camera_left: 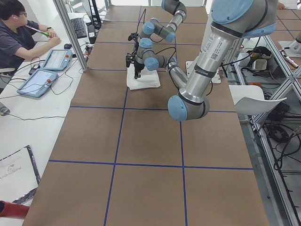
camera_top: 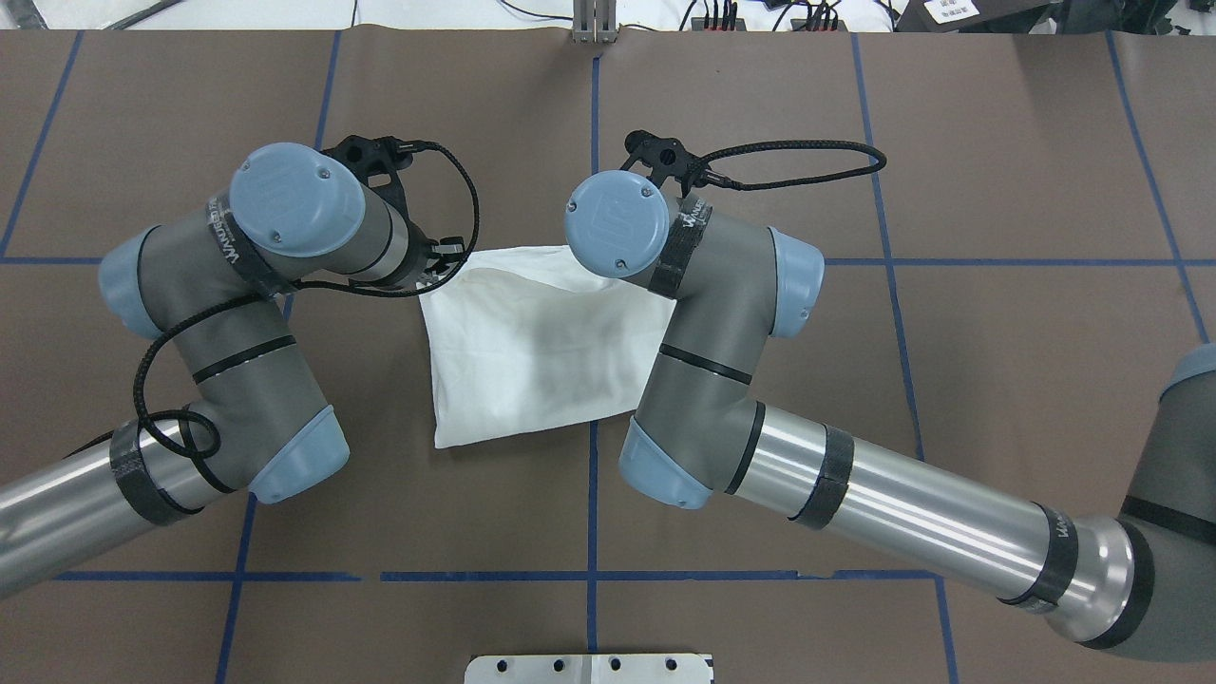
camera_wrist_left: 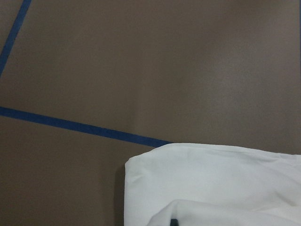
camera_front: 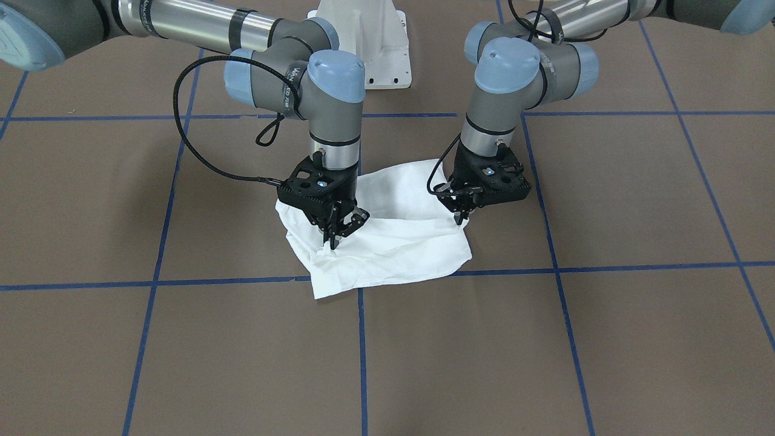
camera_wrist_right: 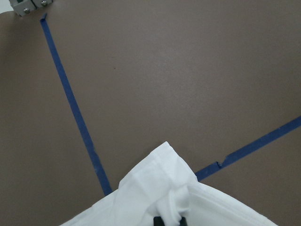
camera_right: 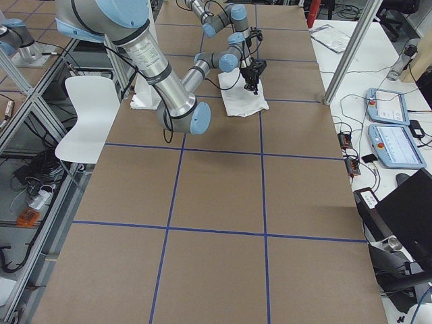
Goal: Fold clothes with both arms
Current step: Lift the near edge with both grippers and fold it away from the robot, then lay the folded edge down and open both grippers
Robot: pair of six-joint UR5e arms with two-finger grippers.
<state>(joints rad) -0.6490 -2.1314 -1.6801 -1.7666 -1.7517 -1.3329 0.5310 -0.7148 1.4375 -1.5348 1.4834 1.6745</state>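
White fabric T-shirt (camera_front: 399,242), folded to a rough rectangle, lies flat near the centre of the brown matte table (camera_front: 605,351), over a crossing of blue tape lines (camera_front: 605,267); near edge rumpled. Black two-finger right gripper (camera_front: 335,237) points down at the T-shirt's corner on the robot's right; fingers pinched together on a bunched fold of cloth. Black two-finger left gripper (camera_front: 462,216) sits at the opposite side edge; fingers closed on a raised fold, with only a dark fingertip showing in its wrist view. White metal pedestal base (camera_front: 369,42) stands behind both arms.
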